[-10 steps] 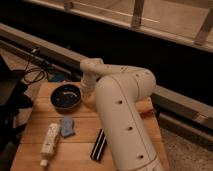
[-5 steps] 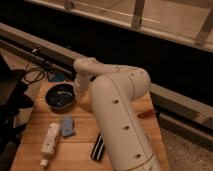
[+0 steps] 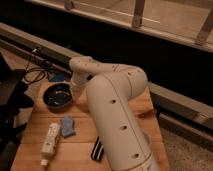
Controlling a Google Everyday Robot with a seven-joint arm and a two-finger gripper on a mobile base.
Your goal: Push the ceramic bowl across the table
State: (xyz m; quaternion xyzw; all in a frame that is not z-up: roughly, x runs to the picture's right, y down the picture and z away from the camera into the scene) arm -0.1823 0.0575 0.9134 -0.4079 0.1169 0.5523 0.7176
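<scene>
Sitting toward ten o'clock on the table [image 3: 35, 132], the ceramic bowl [image 3: 58, 96] lies close to that far-left edge, with the gripper [image 3: 76, 94] at its three o'clock side, seemingly against the rim. Pushing further toward nine o'clock could send the bowl off the edge, or a high contact could tip the glossy rim.
</scene>
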